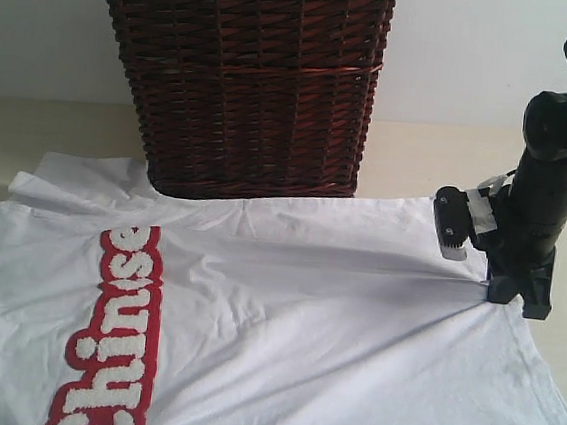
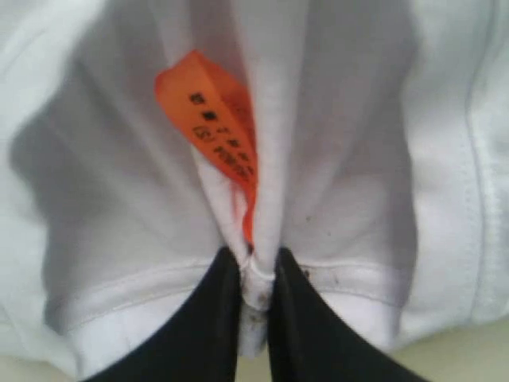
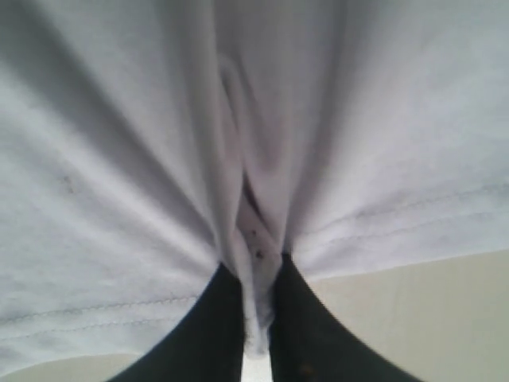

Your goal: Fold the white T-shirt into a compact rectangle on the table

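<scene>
Red-outlined fuzzy lettering (image 1: 117, 327) sits closest to the lens in the exterior view. It runs across the chest of the white T-shirt (image 1: 312, 336), which lies spread over the pale table (image 1: 31, 123) and fills most of the lower picture. Behind it stands a dark wicker basket (image 1: 246, 78), its base touching the shirt's far edge. On the right, the right gripper (image 1: 497, 289) comes down onto the cloth near the shirt's edge. Its jaws are pressed together on a pinch of fabric, and creases fan out from that spot across the shirt toward the lettering. A grey part shows at the left border, cut off too much to identify.

From the left wrist view, the left gripper (image 2: 256, 269) is clamped on the shirt. Its two black fingers (image 2: 203, 326) meet around a narrow fold of stitched edge, with white cloth bunched on both sides. An orange label (image 2: 211, 119) with small dark print, too blurred to read, lies against the gathered fold just beyond the fingertips. A strip of table shows at the corner.

From the right wrist view, the black fingers (image 3: 306, 334) are closed on a fold of the shirt's stitched edge. White fabric rises away from them in soft pleats, and bare cream table lies beside the hem.
</scene>
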Available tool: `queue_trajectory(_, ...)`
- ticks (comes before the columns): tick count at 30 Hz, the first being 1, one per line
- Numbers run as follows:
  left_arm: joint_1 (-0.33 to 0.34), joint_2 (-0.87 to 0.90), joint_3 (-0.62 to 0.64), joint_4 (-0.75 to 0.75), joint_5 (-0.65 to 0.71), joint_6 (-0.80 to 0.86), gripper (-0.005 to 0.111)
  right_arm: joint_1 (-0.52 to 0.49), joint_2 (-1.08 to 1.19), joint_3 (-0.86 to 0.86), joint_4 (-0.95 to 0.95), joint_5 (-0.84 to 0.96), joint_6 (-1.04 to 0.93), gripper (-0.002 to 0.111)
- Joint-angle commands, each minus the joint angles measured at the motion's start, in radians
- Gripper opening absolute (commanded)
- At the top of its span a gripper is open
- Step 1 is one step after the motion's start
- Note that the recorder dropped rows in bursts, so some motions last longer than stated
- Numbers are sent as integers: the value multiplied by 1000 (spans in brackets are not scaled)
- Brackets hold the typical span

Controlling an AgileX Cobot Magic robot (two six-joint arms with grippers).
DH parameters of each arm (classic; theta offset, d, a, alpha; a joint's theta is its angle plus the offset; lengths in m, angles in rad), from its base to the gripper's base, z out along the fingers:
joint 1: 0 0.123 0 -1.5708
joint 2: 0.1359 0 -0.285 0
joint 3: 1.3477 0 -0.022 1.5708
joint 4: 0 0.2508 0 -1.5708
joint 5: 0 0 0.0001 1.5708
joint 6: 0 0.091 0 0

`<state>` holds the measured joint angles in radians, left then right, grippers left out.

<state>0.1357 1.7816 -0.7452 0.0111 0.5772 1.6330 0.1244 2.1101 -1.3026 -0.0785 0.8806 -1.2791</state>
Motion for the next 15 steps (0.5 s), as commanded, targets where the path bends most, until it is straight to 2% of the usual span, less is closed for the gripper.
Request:
queue_trajectory(1, 3, 5, 5, 32, -158, -17, 0, -2, 48, 20, -84, -21, 100, 0)
queue_trajectory(5, -24, -95, -43, -54, -162, -32, 0, -2, 22, 20, -190, -14, 199, 0)
queue_trajectory(9, -24, -198, -99, -129, -162, -109, 0, -4, -15, 20, -136, 0, 208, 0)
queue_trajectory(15, 17, -360, -127, -131, -133, -270, 0, -26, -103, 20, -11, 96, 236, 0)
